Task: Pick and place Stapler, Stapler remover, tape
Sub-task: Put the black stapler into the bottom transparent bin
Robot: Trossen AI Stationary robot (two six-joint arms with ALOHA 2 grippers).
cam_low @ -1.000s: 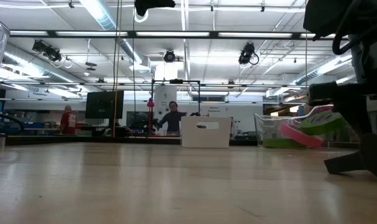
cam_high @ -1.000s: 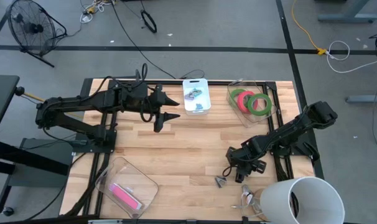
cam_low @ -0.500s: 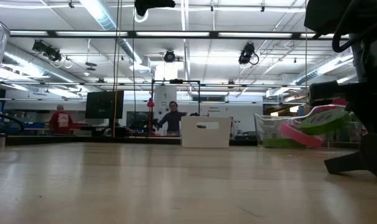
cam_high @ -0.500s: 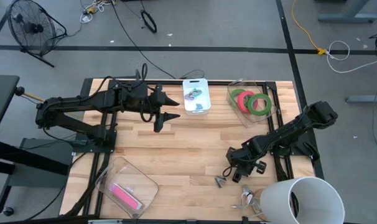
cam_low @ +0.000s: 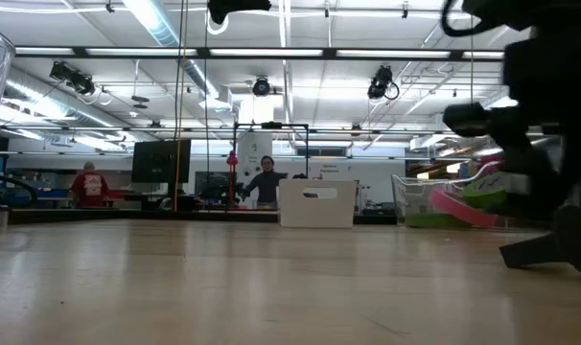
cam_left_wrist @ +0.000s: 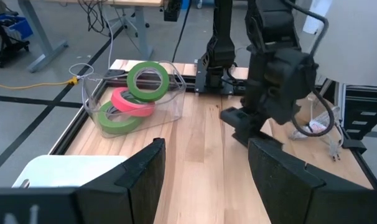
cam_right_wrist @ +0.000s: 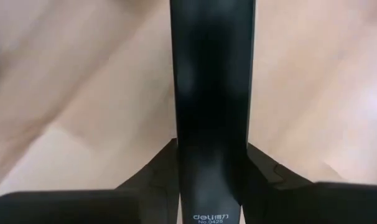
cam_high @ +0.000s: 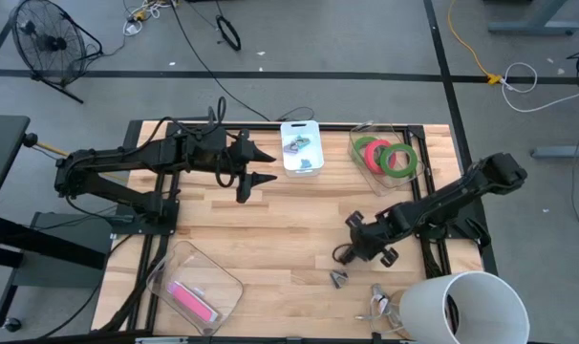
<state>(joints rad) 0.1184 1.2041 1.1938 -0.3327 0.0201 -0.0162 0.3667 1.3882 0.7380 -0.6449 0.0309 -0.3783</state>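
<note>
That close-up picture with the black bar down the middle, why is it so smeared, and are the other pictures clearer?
In the right wrist view the wood around the black stapler is streaked, especially on one side, while the stapler itself stays crisp enough to read its small print. In the low view the near arm is a dark silhouette against bright ceiling lights. The high view is evenly lit and sharp across the table.

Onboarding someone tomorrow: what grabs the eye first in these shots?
The right hand, near the table's front right, is clamped on a black Deli stapler that fills its wrist view. Behind it, a clear bin at the back right holds the tape rolls, two green and one red. The left hand hangs open mid-table.
</note>
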